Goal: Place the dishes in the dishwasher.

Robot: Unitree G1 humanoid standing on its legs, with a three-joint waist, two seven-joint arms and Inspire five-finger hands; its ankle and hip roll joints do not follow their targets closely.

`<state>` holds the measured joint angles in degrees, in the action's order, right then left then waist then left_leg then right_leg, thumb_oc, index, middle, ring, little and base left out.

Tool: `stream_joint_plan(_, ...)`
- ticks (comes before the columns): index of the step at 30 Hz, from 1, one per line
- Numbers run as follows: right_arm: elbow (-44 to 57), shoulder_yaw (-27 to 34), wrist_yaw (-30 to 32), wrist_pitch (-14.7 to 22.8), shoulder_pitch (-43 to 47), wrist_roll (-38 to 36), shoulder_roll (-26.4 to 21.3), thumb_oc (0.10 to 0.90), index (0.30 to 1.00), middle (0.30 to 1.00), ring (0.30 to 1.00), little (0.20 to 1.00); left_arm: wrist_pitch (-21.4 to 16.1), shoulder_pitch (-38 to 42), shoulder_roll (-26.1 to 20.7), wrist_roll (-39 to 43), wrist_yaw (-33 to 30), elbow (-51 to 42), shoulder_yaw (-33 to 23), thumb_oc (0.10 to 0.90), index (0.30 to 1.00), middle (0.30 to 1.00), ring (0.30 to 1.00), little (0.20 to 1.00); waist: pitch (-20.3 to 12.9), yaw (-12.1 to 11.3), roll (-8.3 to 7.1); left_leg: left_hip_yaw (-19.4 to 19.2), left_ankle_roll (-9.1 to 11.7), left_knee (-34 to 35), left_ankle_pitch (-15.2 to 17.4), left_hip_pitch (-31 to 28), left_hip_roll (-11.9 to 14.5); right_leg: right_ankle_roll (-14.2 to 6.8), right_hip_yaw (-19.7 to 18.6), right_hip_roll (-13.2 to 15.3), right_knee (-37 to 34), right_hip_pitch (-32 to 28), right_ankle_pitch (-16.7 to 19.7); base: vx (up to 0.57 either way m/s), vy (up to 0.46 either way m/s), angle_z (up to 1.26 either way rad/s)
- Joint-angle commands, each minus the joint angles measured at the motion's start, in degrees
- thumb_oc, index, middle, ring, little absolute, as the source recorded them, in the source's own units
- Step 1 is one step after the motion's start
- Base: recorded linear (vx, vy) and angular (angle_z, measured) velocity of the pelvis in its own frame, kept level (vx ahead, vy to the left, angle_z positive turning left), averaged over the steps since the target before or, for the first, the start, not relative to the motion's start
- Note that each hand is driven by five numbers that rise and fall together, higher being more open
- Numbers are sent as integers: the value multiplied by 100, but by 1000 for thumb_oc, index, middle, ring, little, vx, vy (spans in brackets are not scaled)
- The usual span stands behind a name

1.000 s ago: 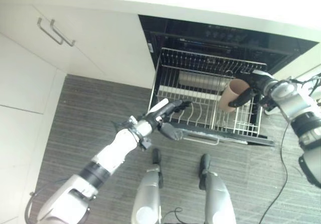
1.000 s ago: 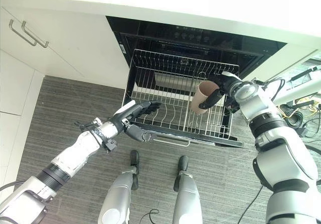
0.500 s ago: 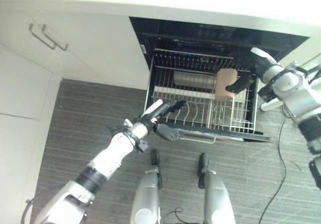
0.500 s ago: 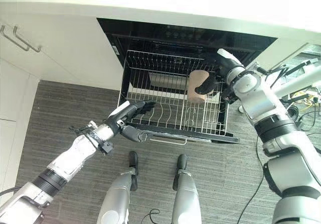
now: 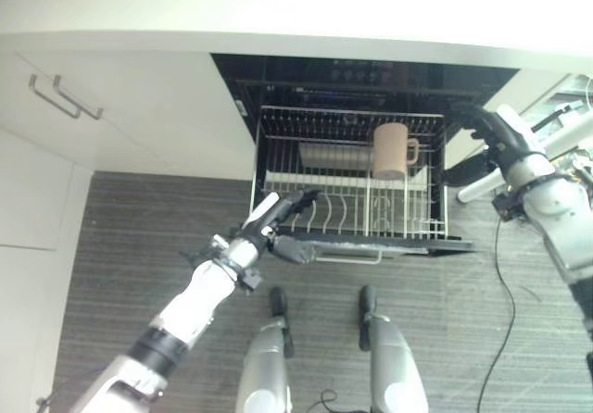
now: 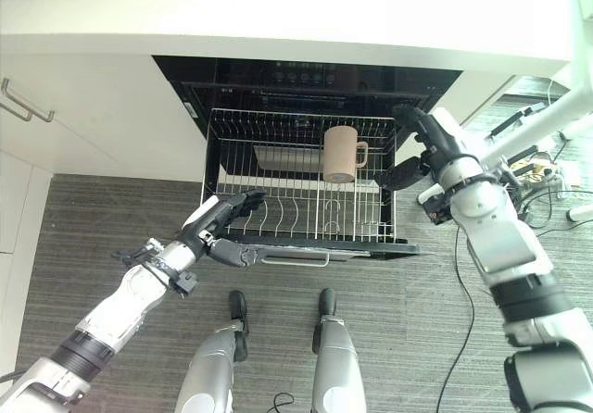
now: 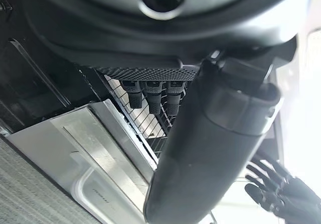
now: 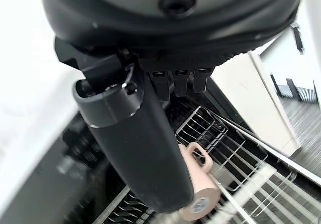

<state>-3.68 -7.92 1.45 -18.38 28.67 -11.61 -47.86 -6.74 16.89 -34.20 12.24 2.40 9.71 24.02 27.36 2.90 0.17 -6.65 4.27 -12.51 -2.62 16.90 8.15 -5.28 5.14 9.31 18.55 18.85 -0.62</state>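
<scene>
A tan mug (image 5: 390,150) lies on its side in the pulled-out wire rack (image 5: 348,110) of the dishwasher, its handle to the right. In the right wrist view the mug (image 8: 200,191) lies past my thumb, apart from it. My right hand (image 5: 492,127) hangs open beyond the rack's right side, holding nothing. My left hand (image 5: 279,214) is open, with straight fingers lying on the rack's front left corner and the thumb under its front edge. In the left wrist view the fingers (image 7: 150,94) reach over the rack's wires.
A pale panel lies beneath the rack. White cabinet doors with bar handles (image 5: 61,97) stand to the left, under a pale countertop (image 5: 324,10). A white pole (image 5: 477,187) stands right of the dishwasher.
My right hand has let go of the mug, which now lies in the rack, and has drawn back to the right. The camera has shifted. My left hand stays on the rack's corner.
</scene>
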Motion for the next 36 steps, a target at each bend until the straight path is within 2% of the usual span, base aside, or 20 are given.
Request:
stream_joint_plan(1,575,581,1182,1228,-366,-432,542,800,900,900,900,900,-955,-405,308,502,-1057,-603,-1117,800,900,900,900,900,-868,-161,-239,274,174,-468,1034,-269,244,-337,-6,216,-136,-276,-309,66,-4,-6)
stream_joint_plan(2,853,851,1518,1656,-879,-24,940,800,900,900,900,900,-1093,-487,402,521,-1098,-942,-1349,800,900,900,900,900,-928,-142,-224,273,160,-468,1063,-316,238,-341,-18,216,-136,-330,-331,55,3,-3)
stream_joint_plan(4,1104,964,1724,1892,-1194,43,1170,800,900,900,900,900,-1221,-552,489,516,-1155,-1193,-1468,800,900,900,900,900,-975,-137,-211,267,145,-468,1079,-358,232,-341,-24,214,-136,-372,-342,48,29,8)
stream_joint_plan(5,1447,1120,1887,2186,-1568,148,1528,800,900,900,900,900,-1258,-675,645,420,-1194,-1564,-1648,800,900,900,900,900,-1060,-133,-188,242,131,-468,1115,-432,224,-345,-12,221,-136,-439,-364,67,63,15)
stream_joint_plan(7,1691,1137,1788,2419,-1753,280,1714,800,900,900,900,900,-1478,-786,685,356,-1271,-1823,-1840,800,900,900,900,900,-1175,-146,-171,192,115,-468,1157,-527,186,-353,36,237,-136,-512,-386,77,106,7)
stream_joint_plan(13,1954,1246,1526,2540,-1935,138,1609,800,900,900,900,900,-1610,-994,634,552,-1110,-2242,-2291,800,900,900,900,900,-1402,-213,-164,150,38,-468,1288,-683,-46,-501,43,441,-136,-622,-354,66,189,-2)
stream_joint_plan(17,2144,1402,1482,2572,-2244,330,1669,800,900,900,900,900,-1640,-1126,557,754,-778,-2495,-2542,800,900,900,900,900,-1514,-185,-198,237,-156,-468,1399,-768,-305,-678,-84,624,-136,-712,-140,72,238,-10)
stream_joint_plan(20,2204,1432,1392,2688,-2367,325,1750,800,900,900,900,900,-1576,-1263,470,818,-623,-2608,-2664,800,900,900,900,900,-1502,-242,-173,163,-289,-468,1403,-850,-278,-669,379,530,-136,-1039,261,25,161,-16)
stream_joint_plan(21,2170,1414,1375,2736,-2355,325,1744,800,900,900,900,900,-1589,-1279,452,788,-631,-2609,-2673,800,900,900,900,900,-1475,-265,-140,120,-314,-468,1387,-879,-233,-644,528,429,-136,-1139,295,-12,120,-68)
stream_joint_plan(23,2087,1391,1437,2842,-2299,274,1658,800,900,900,900,900,-1628,-1253,388,830,-594,-2570,-2666,800,900,900,900,900,-1425,-290,-64,81,-387,-468,1365,-920,-192,-508,600,-77,-136,-1385,25,-13,50,-83)
stream_joint_plan(25,2047,1439,1475,2908,-2247,377,1578,800,900,900,900,900,-1634,-1198,380,1054,-547,-2499,-2671,800,900,900,900,900,-1460,-290,-92,42,-426,-468,1342,-940,-375,-229,535,-572,-136,-1476,-395,-22,-30,-43)
stream_joint_plan(27,2042,1440,1460,3000,-2257,343,1565,800,900,900,900,900,-1565,-1144,406,1121,-570,-2494,-2677,800,900,900,900,900,-1476,-305,-146,-21,-413,-468,1337,-964,-466,-116,613,-575,-136,-1416,-562,29,-105,-11)
stream_joint_plan(28,2076,1521,1459,3039,-2356,280,1540,800,900,900,900,900,-1520,-1168,500,1152,-571,-2502,-2681,800,900,900,900,900,-1514,-262,-155,-7,-373,-468,1277,-1018,-520,46,442,-644,-136,-1430,-794,110,-225,-7)
stream_joint_plan(29,2139,1676,1538,3008,-2452,271,1403,800,900,900,900,900,-1467,-1200,596,1291,-524,-2520,-2646,800,900,900,900,900,-1526,-188,-287,-276,-326,-468,1176,-1245,-669,167,367,-503,-136,-1438,-834,116,-220,4)
stream_joint_plan(30,2150,1696,1561,3015,-2462,300,1383,800,900,900,900,900,-1464,-1205,608,1309,-512,-2530,-2637,800,900,900,900,900,-1510,-187,-314,-323,-318,-468,1176,-1265,-693,176,365,-463,-136,-1454,-836,98,-165,21)
stream_joint_plan(31,2173,1757,1590,3037,-2503,388,1326,800,900,900,900,900,-1489,-1239,645,1335,-475,-2546,-2624,800,900,900,900,900,-1471,-183,-409,-445,-233,-468,883,-1371,-764,229,348,-348,-136,-1503,-814,68,-54,25)
stream_joint_plan(32,2180,1823,1673,3018,-2519,431,1258,800,900,900,900,900,-1516,-1276,664,1390,-422,-2566,-2623,800,900,900,900,900,-1417,-176,-452,-503,-128,-676,640,-1336,-706,265,327,-297,-136,-1556,-792,88,-9,18)
stream_joint_plan(33,2190,1910,1788,2979,-2473,331,1155,800,900,900,900,900,-1479,-1307,716,1472,-377,-2615,-2615,800,900,900,900,900,-1365,-171,-440,-515,21,-795,370,-1133,-455,287,299,-307,-136,-1634,-791,92,89,20)
stream_joint_plan(35,2136,1963,1805,3070,-2304,188,1135,800,900,900,900,900,-1507,-1328,776,1495,-385,-2589,-2553,800,900,900,900,900,-1400,-150,-427,-423,17,-468,457,-1097,-148,218,141,-264,-136,-1654,-818,149,272,6)
stream_joint_plan(36,2133,1943,1740,3114,-2260,231,1135,800,900,900,900,900,-1569,-1336,787,1437,-485,-2589,-2518,800,900,900,900,900,-1448,-145,-328,-252,67,-468,560,-945,108,158,44,-315,-136,-1635,-862,179,405,-24)
